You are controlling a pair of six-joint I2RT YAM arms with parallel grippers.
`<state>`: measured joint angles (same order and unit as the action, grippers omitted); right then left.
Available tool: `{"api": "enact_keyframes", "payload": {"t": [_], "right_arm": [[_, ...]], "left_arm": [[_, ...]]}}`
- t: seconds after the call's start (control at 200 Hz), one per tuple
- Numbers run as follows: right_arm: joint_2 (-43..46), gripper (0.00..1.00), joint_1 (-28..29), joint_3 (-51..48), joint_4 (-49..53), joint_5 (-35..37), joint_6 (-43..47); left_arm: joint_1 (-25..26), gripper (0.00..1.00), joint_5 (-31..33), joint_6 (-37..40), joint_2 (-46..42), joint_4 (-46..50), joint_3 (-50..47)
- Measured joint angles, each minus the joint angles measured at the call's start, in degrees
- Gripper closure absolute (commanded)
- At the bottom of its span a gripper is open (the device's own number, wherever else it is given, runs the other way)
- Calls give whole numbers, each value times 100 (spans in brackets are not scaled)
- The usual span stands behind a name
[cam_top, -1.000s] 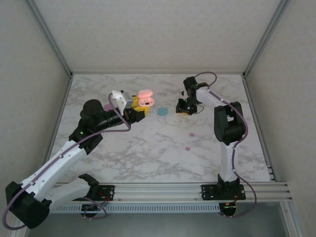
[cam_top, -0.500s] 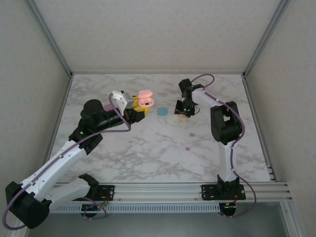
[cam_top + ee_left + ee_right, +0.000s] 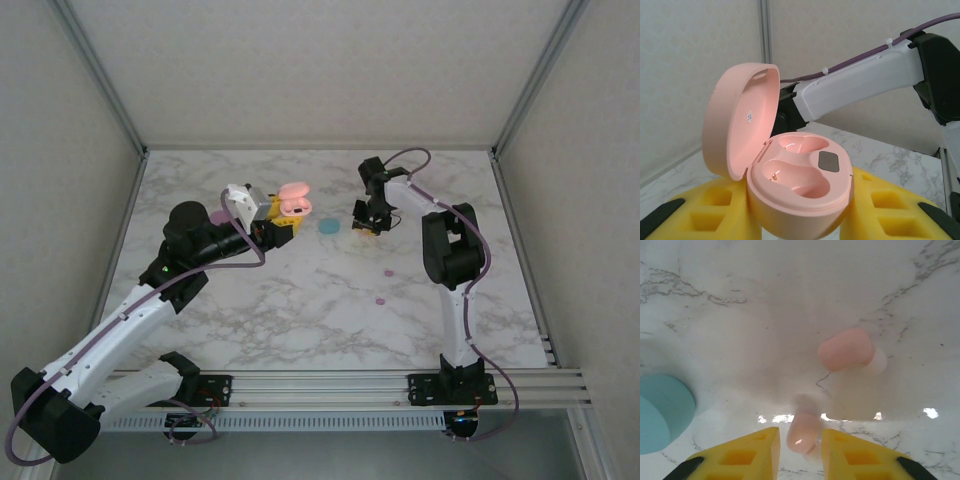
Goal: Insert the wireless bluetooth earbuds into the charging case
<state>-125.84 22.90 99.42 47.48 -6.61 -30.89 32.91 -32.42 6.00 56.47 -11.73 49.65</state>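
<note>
Right wrist view: peach earbud [image 3: 804, 432] at low centre, long axis up-frame, between right gripper [image 3: 800, 436] fingers [image 3: 747, 452], clamped or merely straddled impossible to tell; second earbud [image 3: 845, 349] just upper right; top view: open pink case [image 3: 294, 200] clamped by left gripper [image 3: 277, 230], well left.

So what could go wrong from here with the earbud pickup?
The peach earbud between the fingers of the right pincer is small and rounded, so it may slip out on closing. The second earbud lies close and could be knocked. The pink case in the left pincer has small wells; a tilted drop may miss.
</note>
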Motion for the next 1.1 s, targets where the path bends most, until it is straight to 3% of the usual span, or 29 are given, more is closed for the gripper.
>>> {"api": "enact_keyframes", "payload": {"t": [0.466, 1.101], "right_arm": [[-350, 73, 125, 391, 315, 284, 238], [-833, 75, 304, 1239, 1187, 669, 1231]], "left_arm": [[0, 79, 0, 0, 28, 0, 0], [0, 79, -2, -2, 68, 0, 0]]}}
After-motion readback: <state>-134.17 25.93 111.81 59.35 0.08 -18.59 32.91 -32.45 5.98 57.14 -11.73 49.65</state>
